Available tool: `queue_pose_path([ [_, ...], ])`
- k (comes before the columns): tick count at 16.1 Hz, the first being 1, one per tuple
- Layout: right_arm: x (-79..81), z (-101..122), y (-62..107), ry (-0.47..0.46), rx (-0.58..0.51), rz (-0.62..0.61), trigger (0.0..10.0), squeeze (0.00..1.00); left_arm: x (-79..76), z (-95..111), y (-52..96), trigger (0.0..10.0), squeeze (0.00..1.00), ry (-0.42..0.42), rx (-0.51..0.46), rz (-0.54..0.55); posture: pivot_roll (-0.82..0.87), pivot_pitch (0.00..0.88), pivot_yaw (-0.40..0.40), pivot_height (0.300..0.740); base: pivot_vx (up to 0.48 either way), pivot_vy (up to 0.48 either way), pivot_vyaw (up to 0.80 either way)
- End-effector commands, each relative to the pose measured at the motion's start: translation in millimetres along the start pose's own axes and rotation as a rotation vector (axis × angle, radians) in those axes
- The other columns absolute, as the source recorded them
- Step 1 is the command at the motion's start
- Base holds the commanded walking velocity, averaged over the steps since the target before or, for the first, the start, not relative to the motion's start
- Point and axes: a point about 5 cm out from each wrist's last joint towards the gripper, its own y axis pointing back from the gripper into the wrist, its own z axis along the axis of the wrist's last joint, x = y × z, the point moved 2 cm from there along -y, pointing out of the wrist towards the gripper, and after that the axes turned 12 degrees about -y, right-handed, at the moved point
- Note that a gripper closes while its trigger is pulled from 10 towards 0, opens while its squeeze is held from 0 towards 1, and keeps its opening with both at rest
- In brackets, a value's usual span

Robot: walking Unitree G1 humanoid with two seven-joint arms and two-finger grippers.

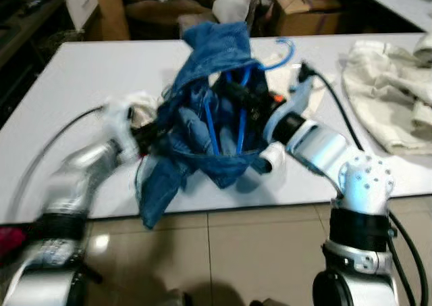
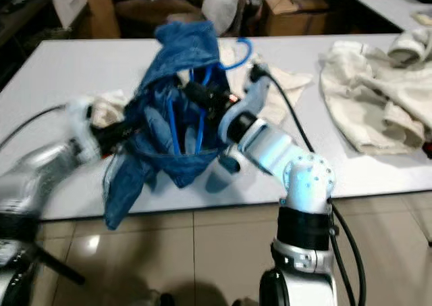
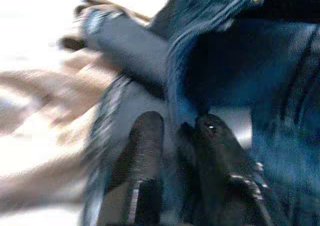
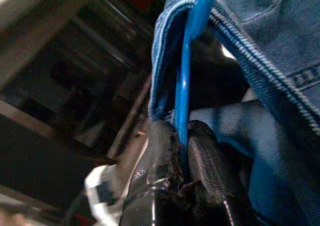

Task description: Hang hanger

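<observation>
We see a blue plastic hanger (image 1: 233,113) held up over the near middle of the white tabletop (image 1: 88,76), with a blue denim garment (image 1: 202,117) draped and bunched over it; the hook (image 1: 282,53) pokes out at the upper right of the bundle, pointing toward the far side. The right hand (image 4: 182,151) reaches in from the right and pinches one thin blue bar of the hanger: in the right wrist view the two black fingers (image 4: 207,156) are pressed against either side of that bar, with a folded denim hem just above them. The left hand (image 3: 175,146) comes in from the left, blurred in both head views. In the left wrist view its fingers (image 3: 145,151) lie close together with dark denim caught between them, so we record it as pinching the garment's left edge. A tail of denim hangs down past the near edge of the tabletop, over the tiled floor (image 1: 223,252). A pale cream cloth (image 1: 388,96) lies heaped on the right part of the tabletop, well apart from the bundle. A smaller light cloth (image 2: 283,83) lies just behind the right arm. Cardboard boxes (image 1: 304,12) and clutter stand beyond the far edge.
</observation>
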Motion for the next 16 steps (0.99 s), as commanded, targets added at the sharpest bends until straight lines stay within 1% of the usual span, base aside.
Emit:
queue_pose_path([
  [1,-0.1,2,-0.8,0.015,-0.015,0.001,10.0,0.0,4.0,5,14.3,10.0,1.0,-0.001,-0.022,0.014,-0.01,0.0,-0.009,0.74,0.0,0.0,0.0],
  [2,-0.6,4,-1.5,-0.004,-0.029,0.009,10.0,0.0,7.3,3,26.0,10.0,1.0,-0.009,-0.024,0.043,0.0,0.0,-0.016,0.74,0.0,0.0,0.0],
  [3,-0.3,5,-1.6,-0.008,-0.032,0.013,10.0,0.0,8.9,4,31.6,10.0,1.0,-0.008,-0.032,0.056,0.0,0.0,-0.016,0.74,0.0,0.0,0.0],
  [4,1.0,7,-1.8,-0.007,-0.04,0.023,10.0,0.0,11.9,7,40.9,10.0,1.0,-0.018,-0.05,0.089,0.0,0.0,-0.021,0.74,0.0,0.0,0.0],
  [5,6.7,11,-2.1,-0.047,-0.067,0.064,10.0,0.0,16.9,9,51.7,10.0,1.0,-0.021,-0.051,0.149,0.0,0.0,-0.021,0.74,0.0,0.0,0.0],
  [6,8.4,11,-1.8,-0.032,-0.068,0.065,10.0,0.0,17.9,11,56.2,10.0,0.0,-0.032,-0.048,0.173,0.01,0.0,-0.02,0.74,0.0,0.0,0.0],
  [7,18.9,13,0.3,0.02,-0.059,0.089,10.0,0.0,13.6,18,63.4,10.0,0.0,-0.059,-0.074,0.194,0.01,0.0,-0.019,0.74,0.0,0.0,0.0],
  [8,23.5,14,1.3,0.036,-0.058,0.1,10.0,0.0,11.5,21,65.3,10.0,0.0,-0.067,-0.083,0.202,0.01,0.0,-0.016,0.74,0.0,0.0,0.0],
  [9,32.8,19,3.7,0.069,-0.072,0.117,10.0,0.0,1.5,21,67.3,10.0,0.0,-0.099,-0.071,0.196,0.01,0.0,-0.009,0.74,0.0,0.0,0.0],
  [10,34.6,22,5.1,0.091,-0.085,0.104,10.0,0.0,-4.0,20,67.9,10.0,0.0,-0.114,-0.065,0.197,0.0,0.0,-0.001,0.74,0.0,0.0,0.0],
  [11,38.8,32,12.1,0.147,-0.128,0.068,10.0,0.0,-26.9,14,68.6,10.0,0.0,-0.106,-0.053,0.195,0.0,0.0,0.001,0.74,0.0,0.0,0.0],
  [12,39.2,34,15.8,0.172,-0.136,0.053,10.0,0.0,-37.3,9,67.0,10.0,0.0,-0.117,-0.038,0.179,0.0,0.0,-0.001,0.74,0.0,0.0,0.0],
  [14,42.9,38,21.1,0.191,-0.154,0.068,10.0,0.0,-44.2,2,64.9,10.0,0.0,-0.12,-0.016,0.171,0.0,0.0,-0.007,0.74,0.0,-0.276,0.0],
  [16,47.5,40,30.4,0.204,-0.16,0.105,10.0,0.0,-51.9,-3,64.1,10.0,0.0,-0.144,0.012,0.157,-0.01,0.0,-0.011,0.74,0.0,-0.411,0.0],
])
